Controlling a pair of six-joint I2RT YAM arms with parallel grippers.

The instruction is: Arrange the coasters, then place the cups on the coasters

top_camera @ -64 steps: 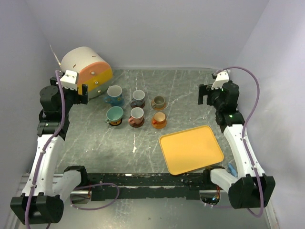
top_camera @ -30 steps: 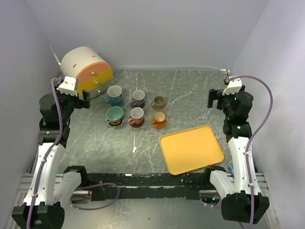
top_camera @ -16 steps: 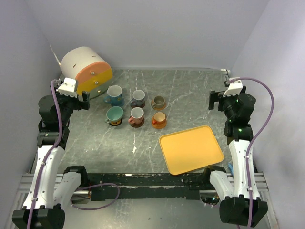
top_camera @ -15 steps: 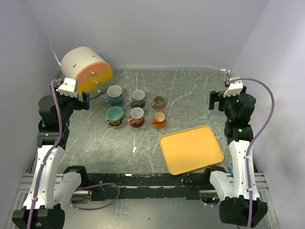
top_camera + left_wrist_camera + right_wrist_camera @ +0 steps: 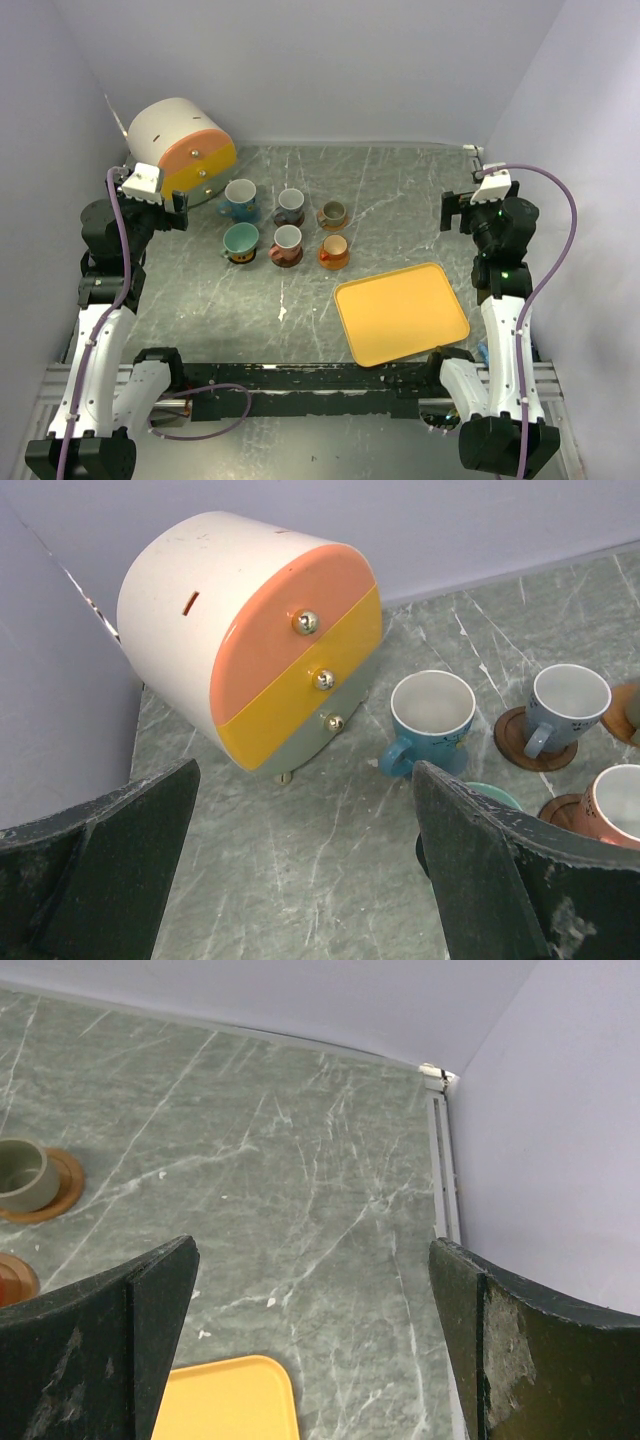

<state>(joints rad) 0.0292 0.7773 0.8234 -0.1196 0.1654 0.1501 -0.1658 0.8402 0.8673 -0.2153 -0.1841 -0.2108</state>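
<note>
Spreading under both arms, a grey-green marbled table (image 5: pixel 300 300) sits boxed in by pale lilac walls (image 5: pixel 350 60) on three sides. Six cups (image 5: pixel 287 238) stand upright on the coasters (image 5: pixel 515 742), one each, in a block of two rows of three. Its long axis runs left to right across the far-left part of the table, just beside a white-and-orange drawer drum (image 5: pixel 180 145). The blue cup (image 5: pixel 432 715) and grey cup (image 5: pixel 568 702) turn their handles toward the near left; the other handles I cannot tell. A yellow tray (image 5: pixel 400 312) lies near right. The left gripper (image 5: pixel 305 775) and right gripper (image 5: pixel 312 1250) hover spread wide, holding nothing.
</note>
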